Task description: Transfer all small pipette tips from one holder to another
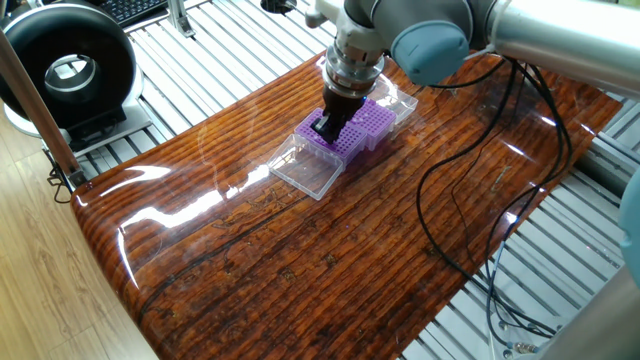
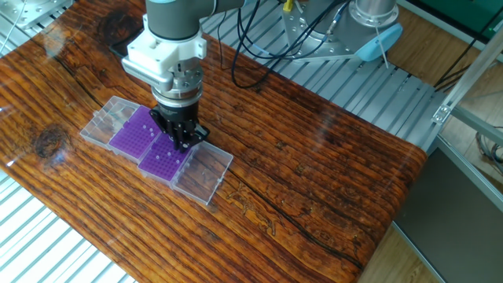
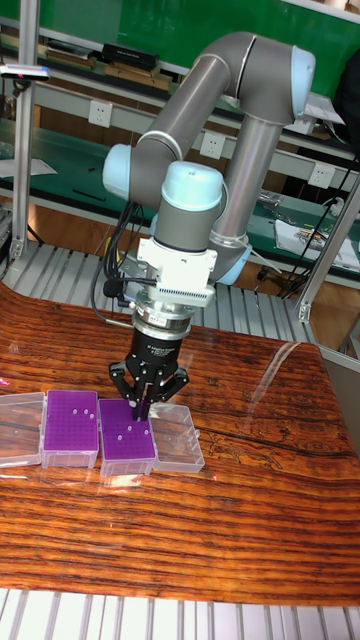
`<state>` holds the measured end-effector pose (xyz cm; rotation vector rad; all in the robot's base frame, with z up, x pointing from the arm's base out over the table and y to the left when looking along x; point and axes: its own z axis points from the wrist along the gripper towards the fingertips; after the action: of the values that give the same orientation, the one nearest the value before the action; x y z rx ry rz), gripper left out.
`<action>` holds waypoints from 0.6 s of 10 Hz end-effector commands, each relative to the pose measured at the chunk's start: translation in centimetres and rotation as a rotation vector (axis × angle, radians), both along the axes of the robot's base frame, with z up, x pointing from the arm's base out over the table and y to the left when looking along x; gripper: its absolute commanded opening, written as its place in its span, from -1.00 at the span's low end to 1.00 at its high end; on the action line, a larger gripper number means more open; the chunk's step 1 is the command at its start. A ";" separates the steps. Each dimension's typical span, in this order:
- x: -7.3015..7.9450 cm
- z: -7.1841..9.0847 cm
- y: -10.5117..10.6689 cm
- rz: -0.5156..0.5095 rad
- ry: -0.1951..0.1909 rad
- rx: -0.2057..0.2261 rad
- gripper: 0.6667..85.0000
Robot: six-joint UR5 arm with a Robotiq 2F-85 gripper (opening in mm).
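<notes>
Two purple holders sit side by side in clear open-lid boxes: one holder (image 3: 70, 428) (image 2: 132, 134) (image 1: 375, 118) and the other holder (image 3: 125, 442) (image 2: 163, 159) (image 1: 348, 142). A few small white pipette tips (image 3: 119, 434) dot both grids. My gripper (image 3: 140, 408) (image 2: 182, 143) (image 1: 324, 128) points straight down over the far edge of the second holder, its fingertips just above or at the grid. The fingers stand close together and are slightly open; no tip shows between them.
Clear lids lie flat at the outer sides of the boxes, lid (image 2: 203, 174) and lid (image 2: 108, 119). Black cables (image 1: 470, 200) trail over the wooden table (image 1: 300, 260). A black round device (image 1: 68, 70) stands off the table's corner, on metal slats.
</notes>
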<state>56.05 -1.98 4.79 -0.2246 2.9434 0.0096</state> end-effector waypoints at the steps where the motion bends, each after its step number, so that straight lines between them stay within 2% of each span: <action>1: 0.1 -0.1 0.2 -0.003 -0.003 0.011 -0.57; 6: 0.1 -0.5 0.1 0.006 -0.008 0.011 -0.57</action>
<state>56.06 -2.01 4.33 -0.2383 2.9396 0.0102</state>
